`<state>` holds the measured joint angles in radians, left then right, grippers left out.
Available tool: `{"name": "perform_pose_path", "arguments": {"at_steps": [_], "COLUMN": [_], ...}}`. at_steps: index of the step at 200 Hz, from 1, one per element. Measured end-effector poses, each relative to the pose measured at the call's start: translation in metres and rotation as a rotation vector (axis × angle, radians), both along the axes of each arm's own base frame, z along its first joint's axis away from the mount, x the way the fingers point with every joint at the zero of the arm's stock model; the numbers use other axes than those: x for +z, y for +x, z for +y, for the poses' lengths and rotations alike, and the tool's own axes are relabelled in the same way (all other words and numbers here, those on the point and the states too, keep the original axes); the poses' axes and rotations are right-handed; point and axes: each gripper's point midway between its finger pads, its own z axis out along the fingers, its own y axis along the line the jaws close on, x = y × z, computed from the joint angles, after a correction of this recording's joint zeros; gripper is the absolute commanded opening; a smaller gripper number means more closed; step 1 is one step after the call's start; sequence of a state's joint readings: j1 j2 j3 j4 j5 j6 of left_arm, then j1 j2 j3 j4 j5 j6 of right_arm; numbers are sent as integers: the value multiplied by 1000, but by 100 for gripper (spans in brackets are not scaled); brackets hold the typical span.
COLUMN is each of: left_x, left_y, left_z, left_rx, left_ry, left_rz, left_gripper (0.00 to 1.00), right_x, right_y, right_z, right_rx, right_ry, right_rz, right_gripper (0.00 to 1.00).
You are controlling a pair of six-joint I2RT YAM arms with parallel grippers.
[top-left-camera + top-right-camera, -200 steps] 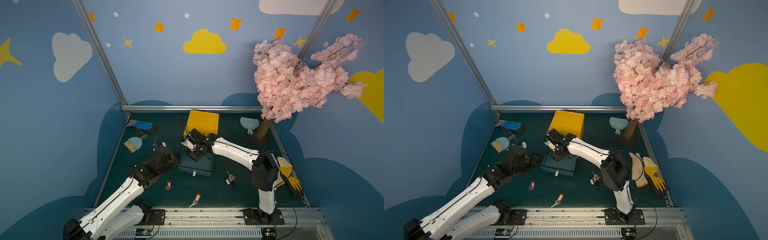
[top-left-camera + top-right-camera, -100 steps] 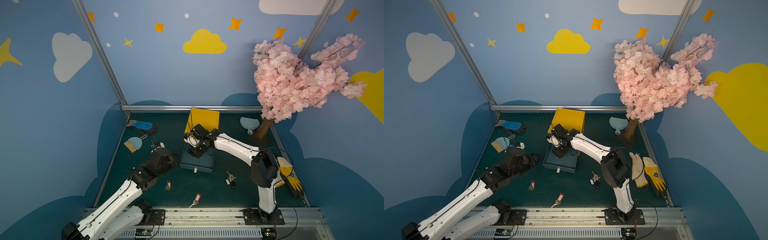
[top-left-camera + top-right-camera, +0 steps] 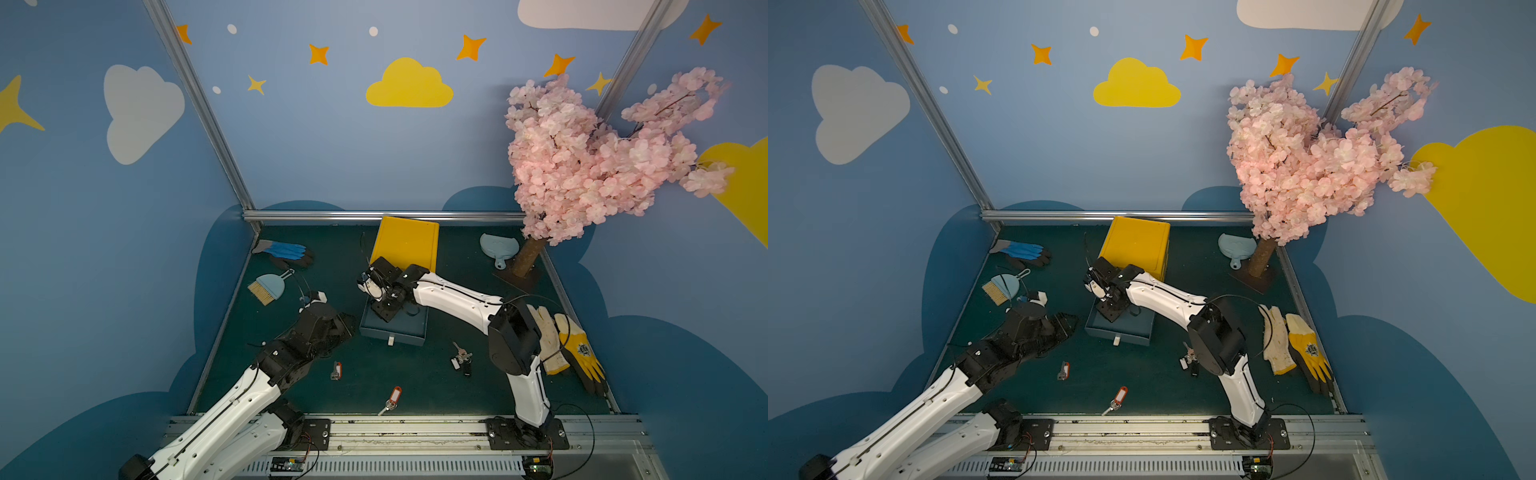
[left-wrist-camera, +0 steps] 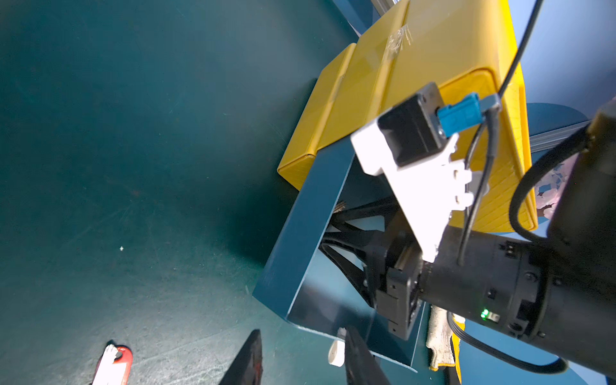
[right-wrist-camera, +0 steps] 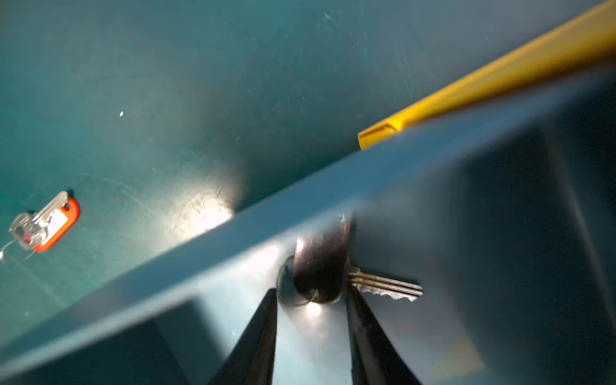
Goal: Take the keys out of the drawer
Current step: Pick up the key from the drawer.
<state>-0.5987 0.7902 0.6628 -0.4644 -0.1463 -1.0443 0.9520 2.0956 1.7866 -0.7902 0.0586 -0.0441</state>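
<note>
The blue drawer (image 3: pixel 395 334) stands pulled out of the yellow cabinet (image 3: pixel 405 241). My right gripper (image 5: pixel 311 300) reaches down into it, open, its tips either side of the ring end of a silver key (image 5: pixel 383 286) with a dark tag that lies on the drawer floor. On the mat lie three more sets of keys: an orange-tagged key (image 3: pixel 336 370), a second orange-tagged key (image 3: pixel 392 399), and a black-and-white bunch (image 3: pixel 461 361). My left gripper (image 4: pixel 301 353) hovers open and empty over the mat by the drawer's front left corner, near the white knob (image 4: pixel 336 353).
Along the left wall lie a blue glove (image 3: pixel 284 250) and a small brush. A pale dustpan (image 3: pixel 498 247) and the pink blossom tree's trunk (image 3: pixel 528 259) stand at the back right. White and yellow gloves (image 3: pixel 561 340) lie beside the right arm.
My right gripper has shifted slightly inside the drawer. The left arm has drawn back a little toward the front. The keys on the mat have not moved.
</note>
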Motion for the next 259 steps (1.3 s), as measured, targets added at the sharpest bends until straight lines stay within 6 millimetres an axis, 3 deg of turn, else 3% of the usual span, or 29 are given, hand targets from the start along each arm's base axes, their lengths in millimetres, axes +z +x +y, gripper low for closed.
{"name": "perform_pose_path", "arguments": {"at_steps": [28,77,134,189,259], "left_x": [-1,3,0,2,7], "left_y": [-2,-9,-14,-19,-23], "left_z": [-2,0,-1,2,6], "left_rx": [-13,-23,-44,-48,-41], "left_ry": [-5,-15,-14,-18,-28], "left_rz": [10,7,25,23,6], "left_gripper": [42,42,42,42,42], "right_x": [0,3,14,-1,-2], "right_y": [4,6,11,12,9], "right_z": [2,-4,12,16,17], "right_rx": [-26,-73,-75,-75,-84], "right_ry": [-22,-77,-66,-93,-81], "right_rz": [-29,-82,-139,-134,-112], "right_gripper": [47,50,53,53,28]}}
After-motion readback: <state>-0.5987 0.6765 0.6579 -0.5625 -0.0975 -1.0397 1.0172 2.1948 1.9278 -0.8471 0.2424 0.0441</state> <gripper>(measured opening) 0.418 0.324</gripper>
